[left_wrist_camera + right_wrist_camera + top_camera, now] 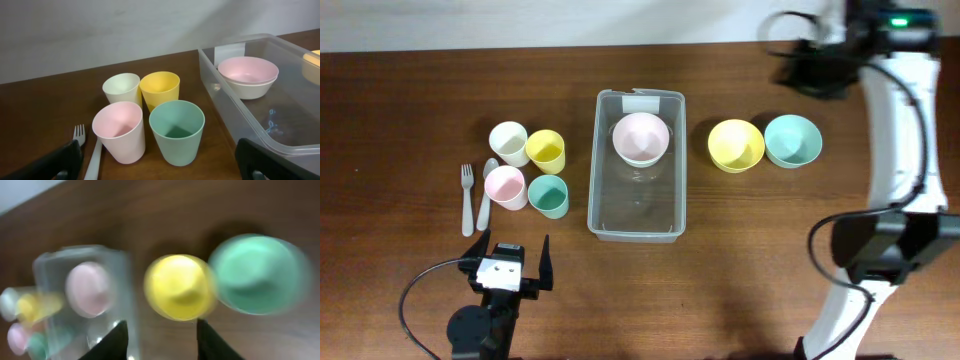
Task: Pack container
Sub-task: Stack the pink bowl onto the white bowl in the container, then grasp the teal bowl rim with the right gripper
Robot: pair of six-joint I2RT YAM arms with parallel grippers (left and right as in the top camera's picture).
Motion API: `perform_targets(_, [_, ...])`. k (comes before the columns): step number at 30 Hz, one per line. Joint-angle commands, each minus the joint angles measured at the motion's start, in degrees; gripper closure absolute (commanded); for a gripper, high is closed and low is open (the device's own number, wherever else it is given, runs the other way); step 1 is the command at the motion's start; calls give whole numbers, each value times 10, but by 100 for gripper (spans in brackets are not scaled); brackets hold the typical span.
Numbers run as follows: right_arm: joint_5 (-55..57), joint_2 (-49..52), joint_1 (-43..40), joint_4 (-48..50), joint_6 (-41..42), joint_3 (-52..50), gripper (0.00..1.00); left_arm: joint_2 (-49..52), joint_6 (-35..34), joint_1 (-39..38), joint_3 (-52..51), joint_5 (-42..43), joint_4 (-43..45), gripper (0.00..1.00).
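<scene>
The clear container (594, 170) stands in the middle of the table with its white label at the far end. A pink bowl (640, 138) sits in its far half, stacked on a white bowl (250, 90). A yellow bowl (735, 145) and a green bowl (792, 140) stand to its right. My left gripper (510, 262) is open and empty, low near the front edge, facing the cups. My right gripper (810, 68) is open and empty, high above the far right; its view is blurred and shows the yellow bowl (180, 286), the green bowl (255, 274) and the container (50, 260).
Left of the container stand a white cup (508, 138), a yellow cup (546, 150), a pink cup (505, 186) and a teal cup (548, 196). A white fork (467, 198) and a spoon (487, 190) lie beside them.
</scene>
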Motion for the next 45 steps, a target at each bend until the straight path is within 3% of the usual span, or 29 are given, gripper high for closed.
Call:
perform_targets(1, [52, 19, -55, -2, -7, -29, 53, -3, 7, -2, -5, 6, 0, 0])
perform_targets(6, [55, 30, -105, 51, -6, -131, 50, -3, 7, -2, -5, 6, 0, 0])
perform_targets(12, [52, 30, -113, 186, 1, -311, 49, -3, 7, -2, -5, 6, 0, 0])
perform_targets(18, [40, 38, -113, 264, 17, -381, 50, -3, 7, -2, -5, 6, 0, 0])
perform_targets(30, [-1, 55, -113, 330, 49, -391, 96, -3, 7, -2, -5, 6, 0, 0])
perform_targets(31, [-1, 55, -113, 330, 49, -391, 96, -3, 7, -2, -5, 6, 0, 0])
perform_targets(33, [1, 55, -113, 330, 49, -391, 66, -3, 7, -2, -5, 6, 0, 1])
perform_targets(40, [1, 59, -113, 338, 48, -391, 76, -3, 7, -2, -5, 6, 0, 0])
perform_targets(45, [0, 84, -113, 338, 60, -391, 76, -3, 7, -2, -5, 6, 0, 1])
